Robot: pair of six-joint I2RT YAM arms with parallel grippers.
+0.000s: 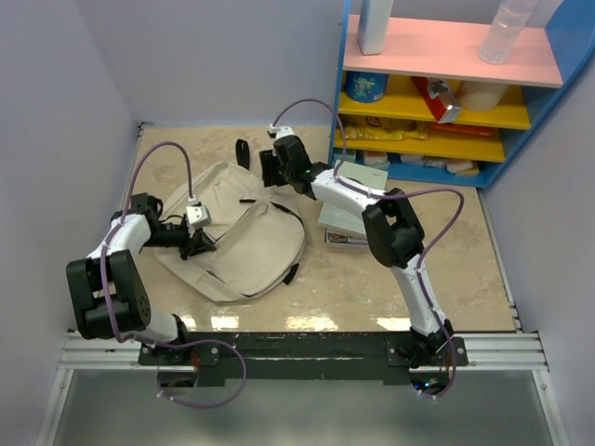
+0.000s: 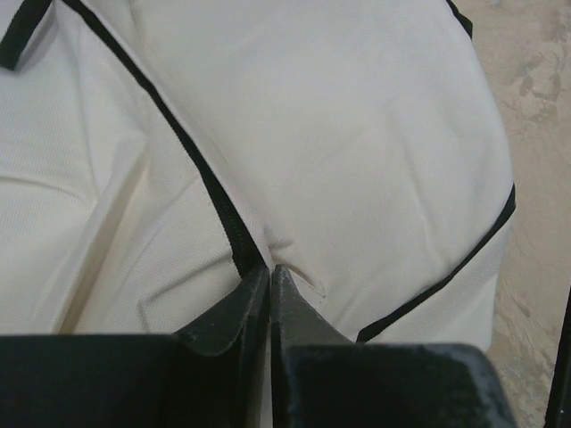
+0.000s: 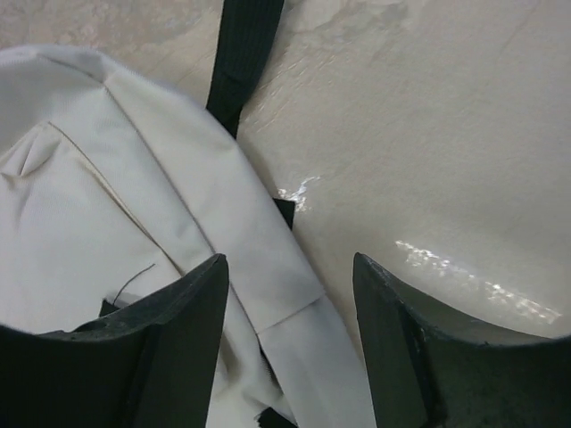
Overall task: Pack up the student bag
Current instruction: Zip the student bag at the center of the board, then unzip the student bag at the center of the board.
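Note:
The student bag [image 1: 237, 237], a big beige backpack with black trim, lies flat on the left half of the table. My left gripper [image 1: 198, 243] sits at its left edge. In the left wrist view that gripper [image 2: 269, 267] is shut, its tips pinching puckered bag fabric [image 2: 357, 134] where the black zipper trim [image 2: 192, 160] runs into them. My right gripper [image 1: 270, 169] hovers over the bag's far end. In the right wrist view it [image 3: 287, 259] stands open, a beige strap of the bag [image 3: 107, 178] lying below the gap, nothing gripped.
Flat books [image 1: 346, 223] are stacked right of the bag, partly under the right arm. A blue shelf unit [image 1: 446, 93] with yellow and pink boards stands at the back right. A black strap [image 3: 241, 53] trails from the bag onto the marbled tabletop [image 3: 428, 134].

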